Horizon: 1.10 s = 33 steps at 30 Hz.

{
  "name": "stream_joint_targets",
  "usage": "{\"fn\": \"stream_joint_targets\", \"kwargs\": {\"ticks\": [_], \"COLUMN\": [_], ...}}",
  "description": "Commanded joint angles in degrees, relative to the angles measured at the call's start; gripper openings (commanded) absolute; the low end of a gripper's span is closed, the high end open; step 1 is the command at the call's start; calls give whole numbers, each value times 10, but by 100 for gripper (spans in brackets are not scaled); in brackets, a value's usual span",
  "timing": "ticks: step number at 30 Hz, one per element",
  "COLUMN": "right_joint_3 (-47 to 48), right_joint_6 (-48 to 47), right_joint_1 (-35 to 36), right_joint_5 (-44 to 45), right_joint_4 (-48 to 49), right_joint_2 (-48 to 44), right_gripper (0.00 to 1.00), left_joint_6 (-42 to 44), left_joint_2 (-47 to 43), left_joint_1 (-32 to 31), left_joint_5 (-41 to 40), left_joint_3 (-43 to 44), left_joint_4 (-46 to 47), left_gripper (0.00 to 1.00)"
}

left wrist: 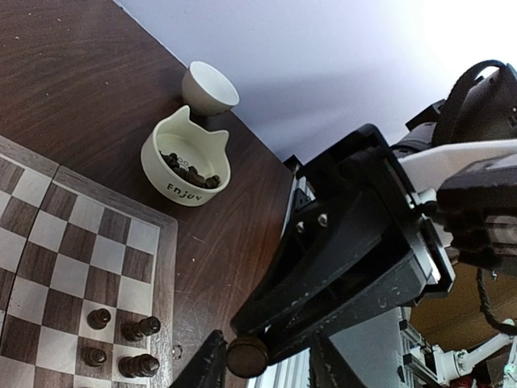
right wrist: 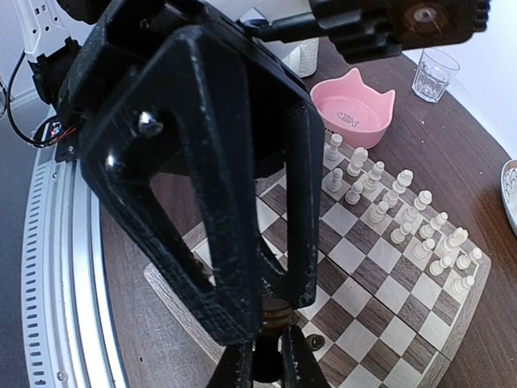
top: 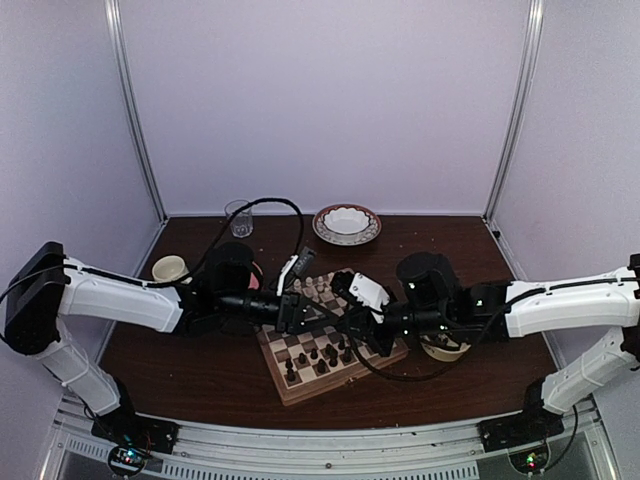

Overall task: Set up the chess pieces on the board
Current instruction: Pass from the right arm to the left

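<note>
My right gripper [right wrist: 271, 364] is shut on a dark brown chess piece [right wrist: 275, 311] and holds it above the near edge of the board [right wrist: 161, 283]. My left gripper [left wrist: 266, 368] is open, with its fingers on either side of that piece [left wrist: 246, 356]; one finger is right against it. The two grippers meet over the board [top: 300, 385] in the top view. Several dark pieces [top: 320, 355] stand on the near squares and also show in the left wrist view [left wrist: 137, 327]. More dark pieces lie in a cream cat-ear bowl [left wrist: 174, 182].
Cream-white chessmen [right wrist: 388, 202] fill the board's far rows. A pink cat-ear bowl [right wrist: 353, 105], a glass [top: 239, 217], a cream cup [top: 170, 268], a patterned bowl [top: 346, 224] and a white cup [left wrist: 208, 87] stand around the board.
</note>
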Motion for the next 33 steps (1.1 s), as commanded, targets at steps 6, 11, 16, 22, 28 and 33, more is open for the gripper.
{"fn": "stream_joint_targets", "kwargs": {"ticks": [6, 11, 16, 22, 28, 33], "right_joint_3": [5, 3, 1, 1, -2, -3], "right_joint_6": [-7, -8, -9, -8, -5, -4], "right_joint_1": [5, 5, 5, 5, 6, 6], "right_joint_5": [29, 36, 40, 40, 39, 38], "right_joint_4": [6, 6, 6, 6, 25, 28], "right_joint_2": [-5, -6, -8, -7, -10, -9], "right_gripper": [3, 3, 3, 3, 3, 3], "left_joint_6": [5, 11, 17, 20, 16, 11], "left_joint_2": [15, 20, 26, 28, 39, 46], "left_joint_1": [2, 3, 2, 2, 2, 2], "left_joint_5": [25, 30, 31, 31, 38, 43], "left_joint_3": [29, 35, 43, 46, 52, 54], "left_joint_4": [-7, -17, -34, -41, -43, -39], "left_gripper": [50, 39, 31, 26, 29, 27]}}
